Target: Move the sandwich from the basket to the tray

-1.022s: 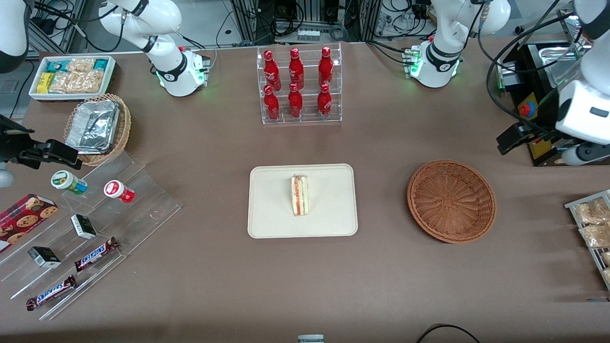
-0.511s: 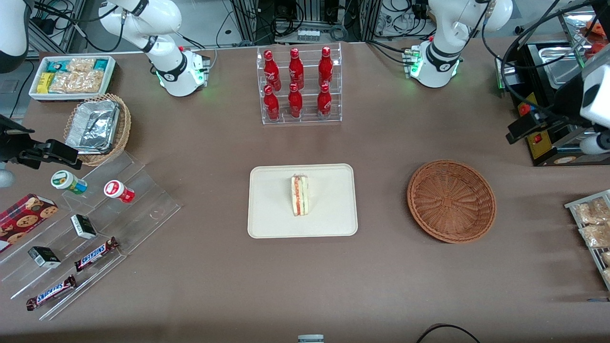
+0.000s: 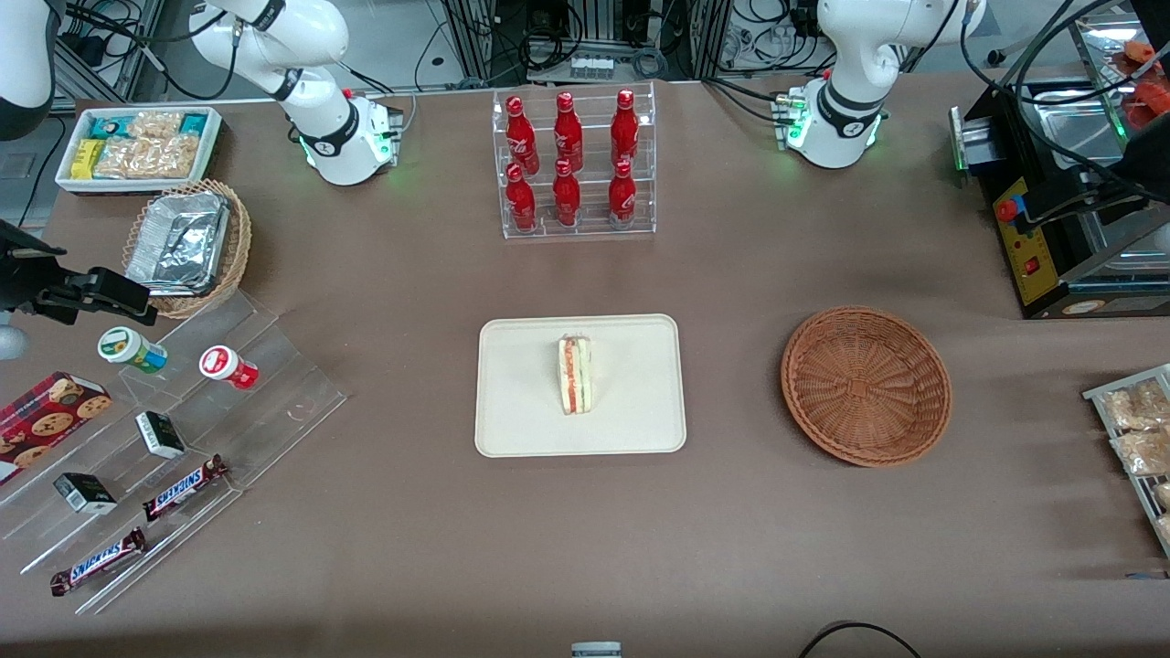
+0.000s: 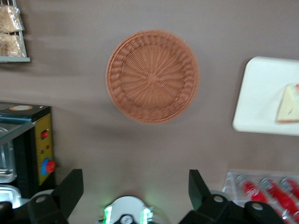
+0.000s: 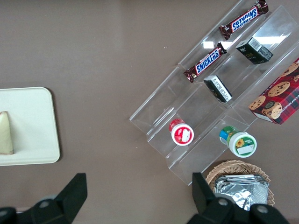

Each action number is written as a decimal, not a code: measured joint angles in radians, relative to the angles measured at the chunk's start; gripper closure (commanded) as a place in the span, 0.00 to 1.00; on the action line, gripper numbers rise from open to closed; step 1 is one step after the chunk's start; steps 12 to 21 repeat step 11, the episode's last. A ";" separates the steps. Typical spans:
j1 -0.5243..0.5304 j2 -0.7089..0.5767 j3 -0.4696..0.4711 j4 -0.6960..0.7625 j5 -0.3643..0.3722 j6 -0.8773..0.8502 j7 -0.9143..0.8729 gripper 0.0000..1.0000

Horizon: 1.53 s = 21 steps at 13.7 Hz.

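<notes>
The sandwich (image 3: 575,375) lies on the cream tray (image 3: 631,416) in the middle of the table, its red and green filling edge up. The reddish-brown basket (image 3: 866,386) stands empty beside the tray, toward the working arm's end. My left gripper (image 4: 135,175) is open and empty. It hangs high over the table, farther from the front camera than the basket, close to its own arm's base. In the left wrist view the basket (image 4: 153,76), a corner of the tray (image 4: 259,93) and part of the sandwich (image 4: 289,103) show. The right wrist view shows the tray (image 5: 32,121) and sandwich (image 5: 5,133).
A rack of red bottles (image 3: 571,164) stands farther from the camera than the tray. A black machine (image 3: 1042,247) and a rack of snack bags (image 3: 1133,439) sit at the working arm's end. Acrylic steps with snacks (image 3: 164,439), a foil basket (image 3: 187,242) and a white bin (image 3: 137,146) lie toward the parked arm's end.
My left gripper has risen and drawn back toward the working arm's end, leaving most of the front view. The sandwich, tray and basket have not moved.
</notes>
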 measured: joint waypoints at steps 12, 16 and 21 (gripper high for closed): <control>0.035 -0.099 -0.074 -0.142 0.029 0.061 0.069 0.01; 0.035 -0.099 -0.074 -0.142 0.029 0.061 0.069 0.01; 0.035 -0.099 -0.074 -0.142 0.029 0.061 0.069 0.01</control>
